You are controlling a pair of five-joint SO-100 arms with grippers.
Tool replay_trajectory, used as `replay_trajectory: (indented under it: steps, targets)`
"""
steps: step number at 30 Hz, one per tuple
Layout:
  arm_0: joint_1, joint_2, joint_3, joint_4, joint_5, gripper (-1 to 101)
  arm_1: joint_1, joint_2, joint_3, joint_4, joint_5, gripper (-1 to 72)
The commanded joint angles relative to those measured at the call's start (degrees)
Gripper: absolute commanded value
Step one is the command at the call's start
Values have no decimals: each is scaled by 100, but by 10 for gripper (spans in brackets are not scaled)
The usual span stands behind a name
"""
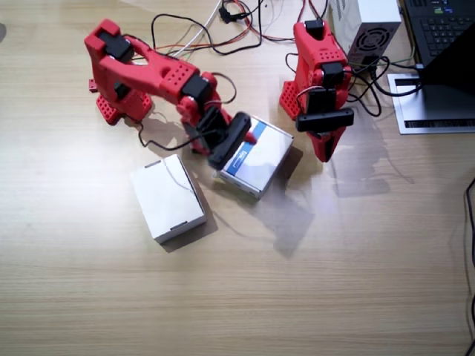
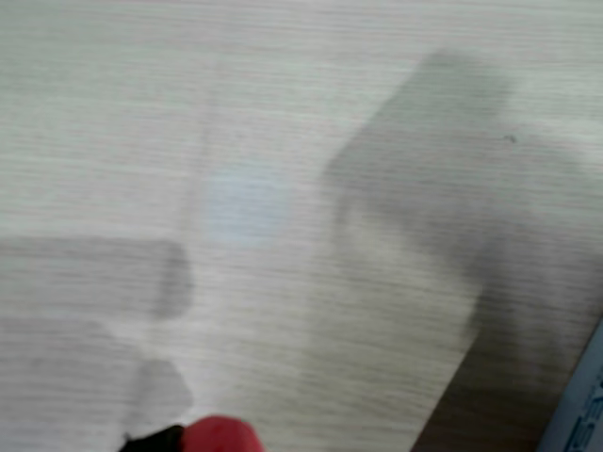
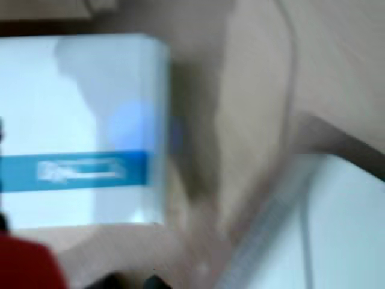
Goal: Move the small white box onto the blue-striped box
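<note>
The wooden table (image 1: pixel 312 297) carries the blue-striped box (image 1: pixel 261 154) beside a plain white box (image 1: pixel 168 198).

Layout: two boxes mid-tabletop, arms behind them.

Blue-striped box (image 1: pixel 261 156) lies flat on the tabletop (image 1: pixel 245 297), plain flat box (image 1: pixel 168 197) just beside it on the right arm's side, slightly nearer the front edge, not touching. Right arm (image 1: pixel 148 74) reaches from behind; its hand (image 1: pixel 230 141) sits over the striped box's edge. Left arm (image 1: pixel 320 67) stands behind and beside that box, its hand (image 1: pixel 324 148) off its far side. Cables (image 1: pixel 223 30), a computer case (image 1: pixel 367 26) and a laptop (image 1: pixel 441 30) sit at the back.
</note>
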Motion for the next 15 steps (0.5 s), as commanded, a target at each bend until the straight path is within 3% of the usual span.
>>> replay_trajectory:
  steps: [1, 7, 15]
  targets:
    - [-246, 35, -105, 53, 264, 0, 193, 888, -308, 756, 466, 525]
    - [-255, 26, -105, 70, 308, 0, -1002, 3867, 3454, 773, 1503, 542]
    - [-246, 26, -105, 70, 229, 0, -1090, 3797, 5159, -932, 1301, 555]
